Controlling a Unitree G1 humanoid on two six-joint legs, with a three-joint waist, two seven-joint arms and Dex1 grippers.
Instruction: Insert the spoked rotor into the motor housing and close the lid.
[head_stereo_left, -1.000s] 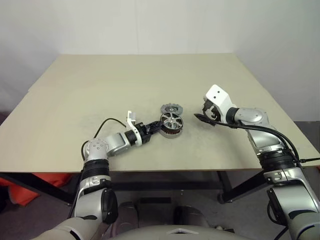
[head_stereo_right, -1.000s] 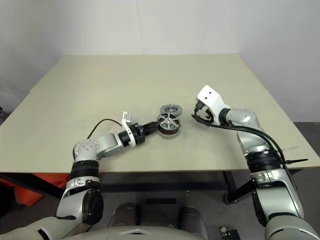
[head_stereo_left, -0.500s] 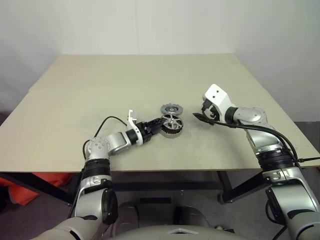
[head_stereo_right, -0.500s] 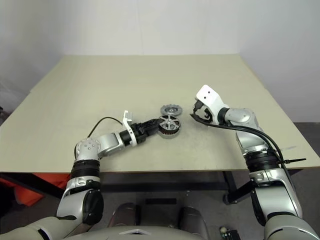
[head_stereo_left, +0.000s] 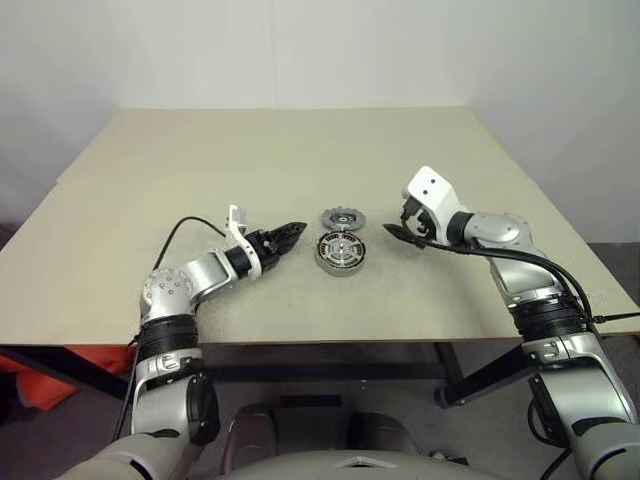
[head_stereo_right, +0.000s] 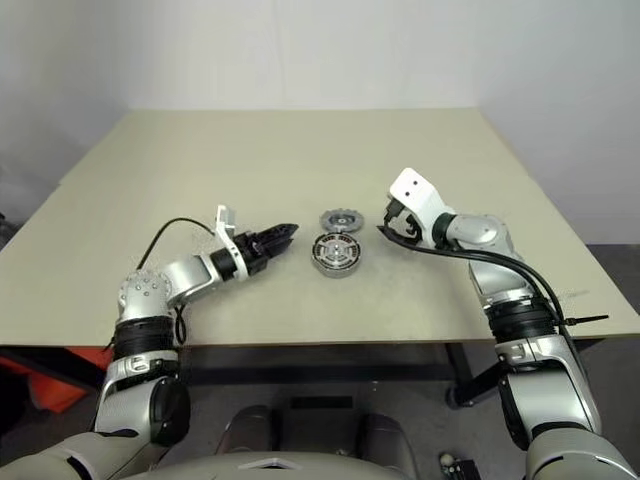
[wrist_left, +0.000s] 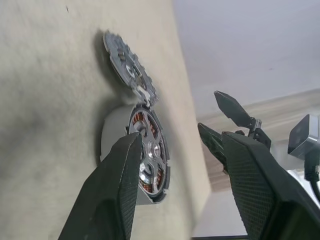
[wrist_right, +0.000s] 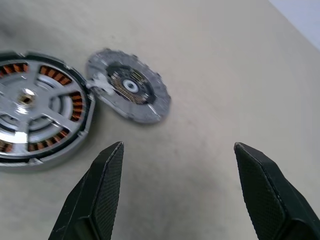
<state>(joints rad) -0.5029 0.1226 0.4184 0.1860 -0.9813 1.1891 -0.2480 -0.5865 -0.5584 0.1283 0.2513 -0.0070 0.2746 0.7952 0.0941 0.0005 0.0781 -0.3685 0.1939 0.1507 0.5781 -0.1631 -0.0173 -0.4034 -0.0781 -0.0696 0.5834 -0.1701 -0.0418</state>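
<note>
At table centre, the shallow round silver-grey motor housing (head_stereo_left: 340, 252) has the silvery spoked rotor (wrist_right: 30, 107) seated in it, copper windings showing through the gaps. Flat grey notched-edge lid (head_stereo_left: 342, 218) lies on the beige table (head_stereo_left: 200, 170) touching the housing's far rim, not yet on. Left gripper (head_stereo_left: 287, 234) hangs just left of the housing, fingers apart, holding nothing. Right gripper (head_stereo_left: 403, 231) hovers just right of the housing, fingers spread wide, empty.

Risks: lid is thin and flat on the table, so a pinch may slip off its edge or nudge the housing; if the rotor isn't fully down, lid sits cocked.

Right wrist view shows the lid's face and rotor spokes from above; left wrist view gives the housing's side wall and the lid-rim contact.
</note>
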